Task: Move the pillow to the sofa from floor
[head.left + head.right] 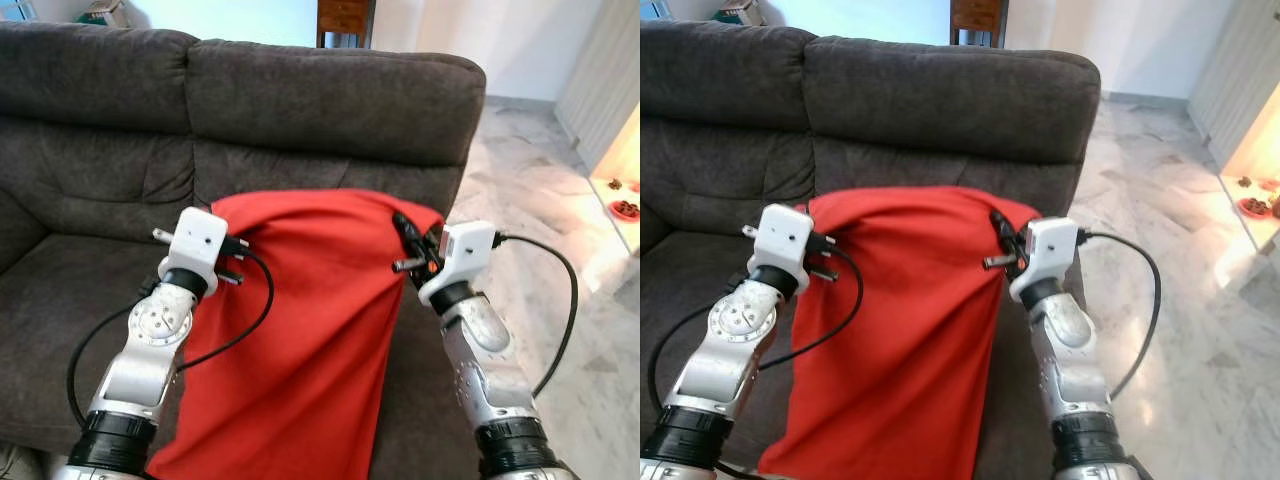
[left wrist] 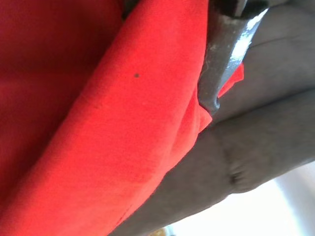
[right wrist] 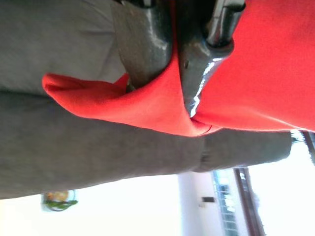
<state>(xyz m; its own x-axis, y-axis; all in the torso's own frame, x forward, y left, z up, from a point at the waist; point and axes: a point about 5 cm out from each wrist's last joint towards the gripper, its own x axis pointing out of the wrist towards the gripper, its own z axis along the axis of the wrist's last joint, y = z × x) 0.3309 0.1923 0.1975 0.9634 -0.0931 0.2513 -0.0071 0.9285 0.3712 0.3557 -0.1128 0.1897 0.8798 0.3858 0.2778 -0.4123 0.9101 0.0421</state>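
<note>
A red pillow (image 1: pixel 310 320) hangs upright in front of the dark grey sofa (image 1: pixel 300 100), held by its two top corners. My left gripper (image 1: pixel 238 258) is at the upper left corner, shut on the fabric; in the left wrist view one black finger (image 2: pixel 224 59) presses against the red cloth (image 2: pixel 98 123). My right gripper (image 1: pixel 410 240) is at the upper right corner. In the right wrist view its two fingers (image 3: pixel 142 44) pinch a fold of the red cloth (image 3: pixel 256 73). The pillow's lower edge reaches below the seat's front and hides part of the cushion.
Bare sofa seat (image 1: pixel 70 290) lies to the left of the pillow. A pale marble floor (image 1: pixel 540 180) runs along the sofa's right side. A wooden piece of furniture (image 1: pixel 345 20) stands behind the backrest, and a low ledge with small bowls (image 1: pixel 625 205) is at far right.
</note>
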